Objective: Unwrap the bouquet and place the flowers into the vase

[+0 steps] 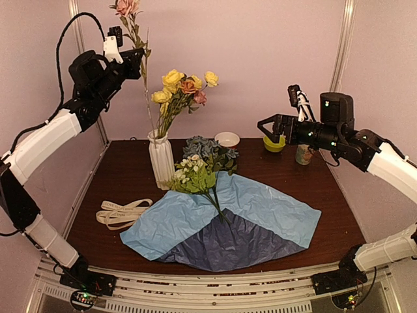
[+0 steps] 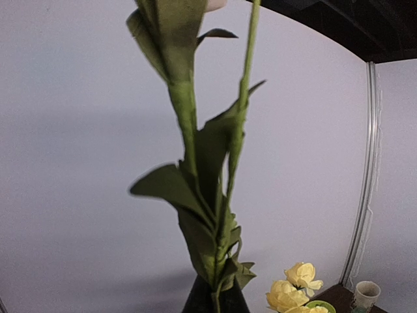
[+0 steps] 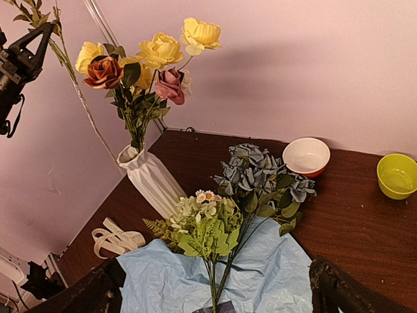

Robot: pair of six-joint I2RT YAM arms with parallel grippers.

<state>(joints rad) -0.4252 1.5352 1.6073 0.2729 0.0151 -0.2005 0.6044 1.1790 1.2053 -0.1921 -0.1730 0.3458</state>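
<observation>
**Left arm.** The left gripper [image 1: 135, 57] is raised high at the left rear and clamped tight on the leafy stem of a long-stemmed artificial pink rose [image 1: 127, 6]. The top edge of the overhead view cuts off part of the bloom. The thin lower stem runs down towards the tall white ribbed ceramic vase [image 1: 161, 160]. Whether its tip sits inside the rim cannot be made out.

**Left wrist view.** This view shows blurred green stem and leaves rising from the dark closed fingertips [image 2: 215, 301], with yellow roses, a bowl and a cup at the lower right. The bloom is out of frame except for a pale sliver, and the vase is hidden.

**Right arm.** The right gripper [image 1: 264, 130] hangs above the right rear of the dark wooden table [image 1: 117, 176], jaws spread wide and holding nothing. Its own camera catches only two dark fingers [image 3: 339, 293] at the lower corners.

**Flowers.**
- The right wrist view shows the vase's contents best: yellow, orange and pink roses [image 3: 140, 59] standing upright.
- The other flowers are a dusty blue cluster [image 3: 260, 176] and green sprigs with small white blossoms [image 3: 205, 228].
- These lie on the unfolded light and dark blue crinkled paper [image 1: 260, 208], just beside the vase.
- The paper's dark part is clear only from overhead.

**Other items.**
- A cream ribbon [image 1: 120, 212] lies loose to the left of the paper.
- A white bowl [image 1: 227, 139] stands at the rear.
- A yellow-green bowl [image 1: 273, 143] is partly covered by the right gripper.
- A mug [image 1: 303, 154] is largely hidden behind the right arm.
</observation>
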